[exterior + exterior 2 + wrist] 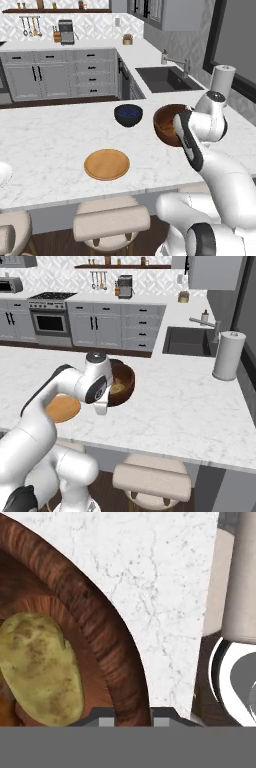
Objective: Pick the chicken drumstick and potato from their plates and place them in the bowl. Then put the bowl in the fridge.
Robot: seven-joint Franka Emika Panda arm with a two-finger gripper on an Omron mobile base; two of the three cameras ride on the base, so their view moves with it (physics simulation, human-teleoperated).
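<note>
So, status by view:

left base view: the bowl (167, 125) is held up off the counter (50, 145) right at the arm's wrist, partly covered by it. The tan plate (106, 164) is lying bare near the front edge, nothing on it. The white plate (2, 174) is just poking in at the left edge, also looking bare as far as it shows. The small blue bowl (128, 114) is standing just left of the wooden one, untouched.

right base view: the hand is hanging over the near rim of the bowl (122, 385). A pale lump, reading as the potato (117, 389), is lying inside. The tan plate (62, 408) is peeking out behind the forearm, empty where visible.

hand view: the potato (41, 669) is resting in the bottom of the bowl (100, 637). A brown-orange bit at the lower left edge is possibly the drumstick, too cropped to say. The gripper (131, 719) is sitting at the bowl's rim, jaws clenched tight, pinching the rim wall.

progress: potato is in, both plates are looking cleared, so loading is judged done, or nearly, pending the drumstick check.

remaining: getting the bowl into the fridge, all of that is still pending.
</note>
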